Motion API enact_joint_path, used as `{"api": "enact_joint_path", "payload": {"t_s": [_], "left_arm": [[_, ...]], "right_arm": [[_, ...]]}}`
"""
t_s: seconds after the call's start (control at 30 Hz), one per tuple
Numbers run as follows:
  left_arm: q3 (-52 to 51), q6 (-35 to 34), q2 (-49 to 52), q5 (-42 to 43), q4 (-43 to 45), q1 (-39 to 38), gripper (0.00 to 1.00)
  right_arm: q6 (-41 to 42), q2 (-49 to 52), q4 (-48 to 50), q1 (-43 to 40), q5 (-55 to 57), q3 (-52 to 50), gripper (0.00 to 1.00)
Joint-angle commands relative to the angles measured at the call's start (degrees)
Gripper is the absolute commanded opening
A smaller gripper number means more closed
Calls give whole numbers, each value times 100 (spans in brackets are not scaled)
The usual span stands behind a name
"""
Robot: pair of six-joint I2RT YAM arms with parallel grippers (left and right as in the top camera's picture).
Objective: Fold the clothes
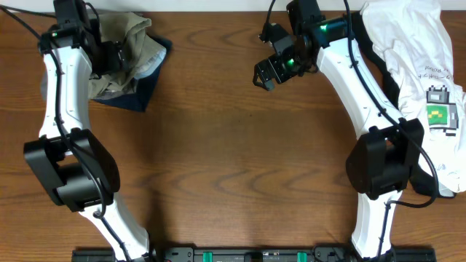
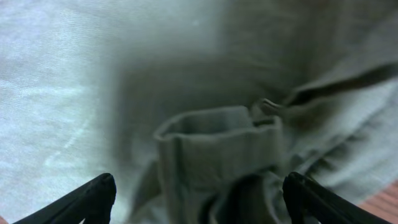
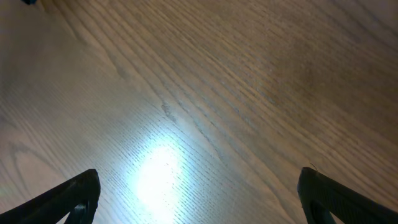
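A crumpled pair of light khaki-olive cotton shorts point(image 1: 132, 35) lies bunched at the far left corner of the brown wood-grain surface point(image 1: 233, 145). It rests on top of a dark navy fabric piece point(image 1: 151, 93) whose edge pokes out toward the middle. The left arm reaches to this heap, and its left end effector point(image 2: 200, 182) hangs right over the shorts. The black fingers point(image 2: 93, 198) are spread wide apart with nothing pinched between them. In the left wrist view the khaki cloth fills nearly everything, with a raised boxy fold point(image 2: 217, 143) standing up just ahead of the fingers (the picture is too blurred to tell whether the tips touch the fabric). At the far right corner, running down the right edge, lies a white cotton tee point(image 1: 408, 36) with a small green pixel-style print point(image 1: 440, 113) and a line of dark lettering above it. The right arm crosses partly in front of this tee. The right end effector point(image 3: 199, 177) is held over bare wood near the far edge, well apart from both heaps of clothes. Its fingers are likewise parted and empty, and a bright glare of light lies on the grain below.
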Motion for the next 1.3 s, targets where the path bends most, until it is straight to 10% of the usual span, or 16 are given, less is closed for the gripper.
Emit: {"api": "enact_joint_path", "payload": {"t_s": [0.0, 0.57, 1.27], "left_arm": [[39, -212, -201, -28, 116, 118, 89], [37, -350, -118, -7, 852, 678, 91], [-61, 26, 719, 881, -374, -326, 74]], "right_arm": [[-149, 24, 24, 37, -15, -2, 99], [-142, 63, 278, 37, -22, -66, 99], [-142, 251, 275, 120, -61, -66, 99]]}}
